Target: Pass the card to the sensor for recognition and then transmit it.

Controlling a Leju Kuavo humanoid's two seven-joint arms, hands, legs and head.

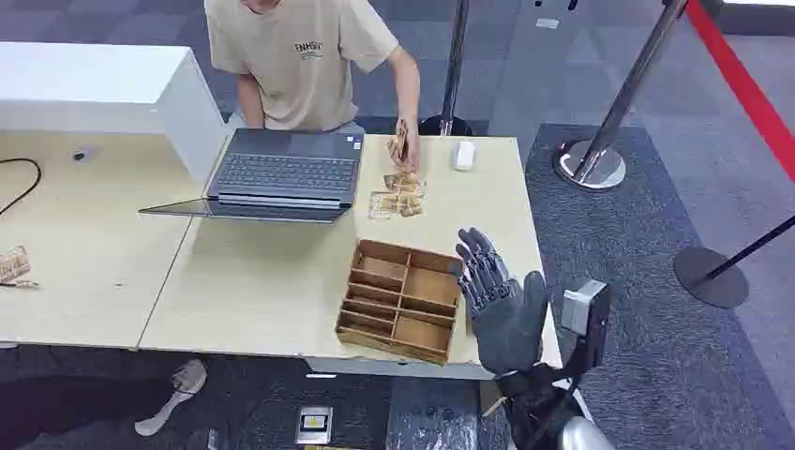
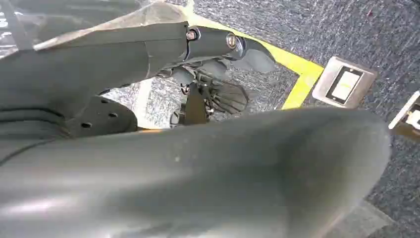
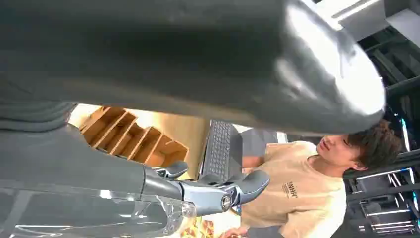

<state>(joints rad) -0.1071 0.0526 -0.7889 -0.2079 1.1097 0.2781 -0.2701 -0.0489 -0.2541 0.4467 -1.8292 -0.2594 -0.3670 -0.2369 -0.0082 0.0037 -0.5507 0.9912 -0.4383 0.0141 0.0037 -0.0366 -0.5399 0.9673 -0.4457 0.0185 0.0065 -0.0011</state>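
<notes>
Cards (image 1: 397, 195) lie near the desk's (image 1: 253, 281) far edge, one in the person's hand (image 1: 404, 141). Right hand (image 1: 495, 302), fingers apart and empty, hovers beside the wooden organiser (image 1: 401, 298). Nothing is collected yet; sensing and handover remain, I judge.

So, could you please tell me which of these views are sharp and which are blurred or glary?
Head view: evenly lit, sharp on the wooden tray and laptop. Left wrist view: the near grey cover is a blur. Right wrist view: glare on the cover, with the person sharper behind.
</notes>
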